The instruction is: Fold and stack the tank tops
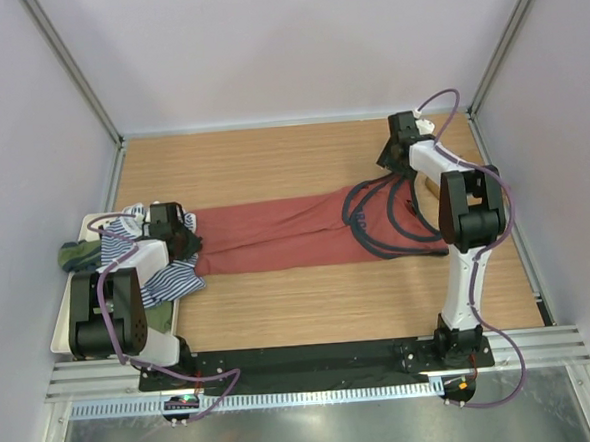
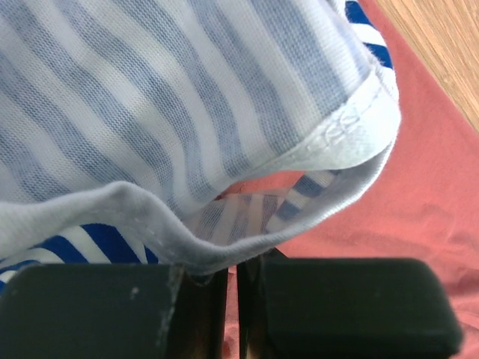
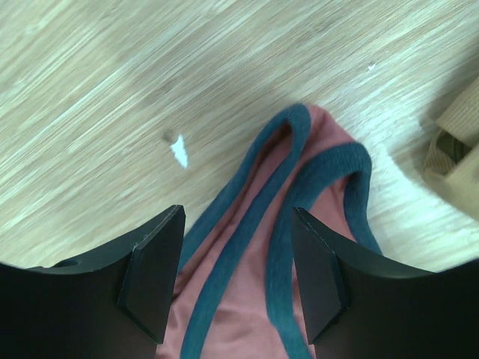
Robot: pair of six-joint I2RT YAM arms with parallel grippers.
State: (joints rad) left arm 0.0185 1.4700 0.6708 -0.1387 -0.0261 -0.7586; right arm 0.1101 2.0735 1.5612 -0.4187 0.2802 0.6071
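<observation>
While the rust-red tank top [image 1: 276, 237] lies stretched across the middle of the worktop [image 1: 271, 162], its navy straps [image 3: 281, 247] fan out at the right end. The right gripper [image 3: 238, 217] hangs over one strap loop with its fingers spread. A tan-brown top [image 3: 456, 134] sits bunched just beside the straps, and a small white fleck [image 3: 179, 152] lies on the wood nearby. At the left, the striped tank top [image 2: 150, 90] spills from a white tray [image 1: 66, 320] next to the olive top [image 1: 77, 256]. Its hem drapes over the left gripper [image 2: 232, 269], blocking most of that wrist view. The left fingers [image 2: 90, 307] are pressed together; whether they pinch cloth cannot be told.
</observation>
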